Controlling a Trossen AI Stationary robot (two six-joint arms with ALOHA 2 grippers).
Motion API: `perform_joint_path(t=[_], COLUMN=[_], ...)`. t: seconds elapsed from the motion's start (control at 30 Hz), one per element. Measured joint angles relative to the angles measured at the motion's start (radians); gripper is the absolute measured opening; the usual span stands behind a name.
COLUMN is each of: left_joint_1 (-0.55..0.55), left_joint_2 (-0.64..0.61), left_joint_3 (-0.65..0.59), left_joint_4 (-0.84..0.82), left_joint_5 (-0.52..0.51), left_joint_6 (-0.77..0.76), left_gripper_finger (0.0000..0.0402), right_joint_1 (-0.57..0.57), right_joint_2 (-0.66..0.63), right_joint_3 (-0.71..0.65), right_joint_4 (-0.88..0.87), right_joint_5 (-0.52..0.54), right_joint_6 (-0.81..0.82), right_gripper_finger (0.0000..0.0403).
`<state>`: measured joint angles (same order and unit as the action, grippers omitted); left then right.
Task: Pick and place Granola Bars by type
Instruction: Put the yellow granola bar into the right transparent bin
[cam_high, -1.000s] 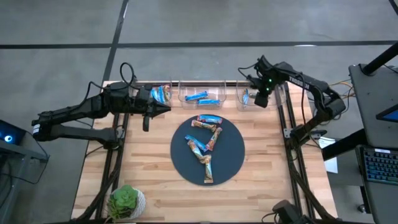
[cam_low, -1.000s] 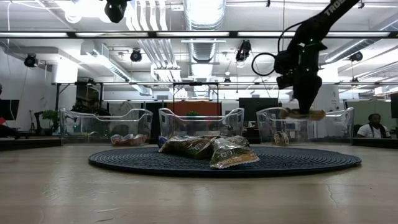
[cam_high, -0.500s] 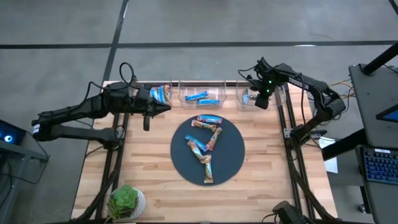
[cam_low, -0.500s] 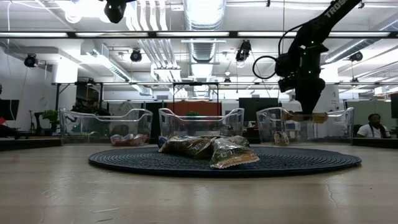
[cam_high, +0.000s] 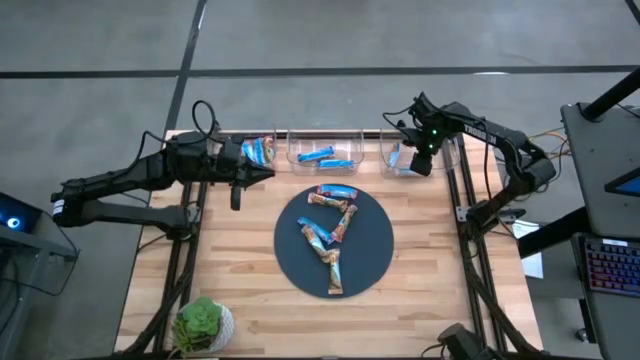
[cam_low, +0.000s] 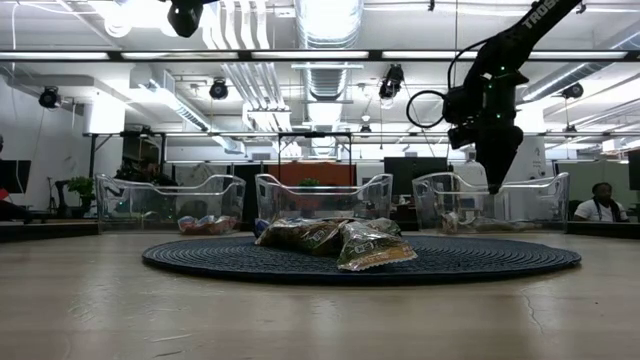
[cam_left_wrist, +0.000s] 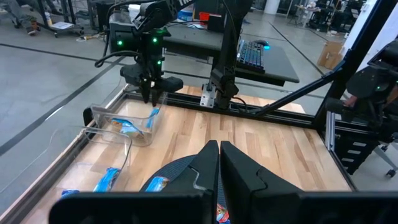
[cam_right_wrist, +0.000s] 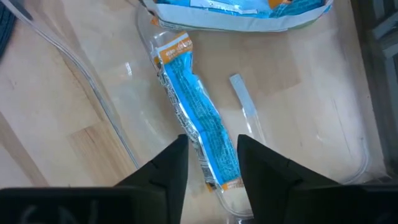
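Observation:
Several wrapped granola bars (cam_high: 330, 235) lie on a dark round mat (cam_high: 300, 262) mid-table. Three clear bins stand along the far edge: the left one (cam_high: 258, 150) and the middle one (cam_high: 325, 155) hold blue bars. My right gripper (cam_right_wrist: 212, 142) hangs open, pointing down, above the right bin (cam_high: 405, 158). Below it a blue bar with orange ends (cam_right_wrist: 196, 124) lies flat on the bin floor beside another bar (cam_right_wrist: 242, 15). My left gripper (cam_high: 270, 172) is shut and held level in front of the left bin.
A potted plant (cam_high: 203, 325) sits at the table's near left corner. Bare wood lies around the mat, near and to both sides. Beyond the table the low view shows a seated person (cam_low: 600, 205) at the far right.
My right gripper, staying above the right bin, has opened and let go of the bar it held level at its fingertips. The bar has fallen and lies on the bin floor.

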<state>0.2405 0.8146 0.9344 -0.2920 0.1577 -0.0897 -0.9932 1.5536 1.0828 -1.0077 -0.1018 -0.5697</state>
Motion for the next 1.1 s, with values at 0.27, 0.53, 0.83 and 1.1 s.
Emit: perform_joint_path(t=[0.27,0.53,0.83,1.1], left_joint_1=[0.000,0.000,0.000,0.000], left_joint_2=[0.000,0.000,0.000,0.000], left_joint_3=[0.000,0.000,0.000,0.000], left_joint_4=[0.000,0.000,0.013,0.032], left_joint_5=[0.000,0.000,0.000,0.000], left_joint_6=[0.000,-0.001,0.000,0.000], left_gripper_finger=[0.0000,0.0000,0.0000,0.0000], right_joint_1=[0.000,0.005,0.068,0.196], right_joint_2=[0.000,-0.001,-0.016,-0.081], right_joint_3=[0.003,0.014,0.068,0.170], right_joint_4=[-0.013,-0.067,-0.096,-0.096], right_joint_5=[-0.005,-0.042,-0.174,-0.188], right_joint_6=[-0.006,-0.006,0.069,0.099], right_gripper_finger=[0.0106,0.0026,0.0009,0.0009])
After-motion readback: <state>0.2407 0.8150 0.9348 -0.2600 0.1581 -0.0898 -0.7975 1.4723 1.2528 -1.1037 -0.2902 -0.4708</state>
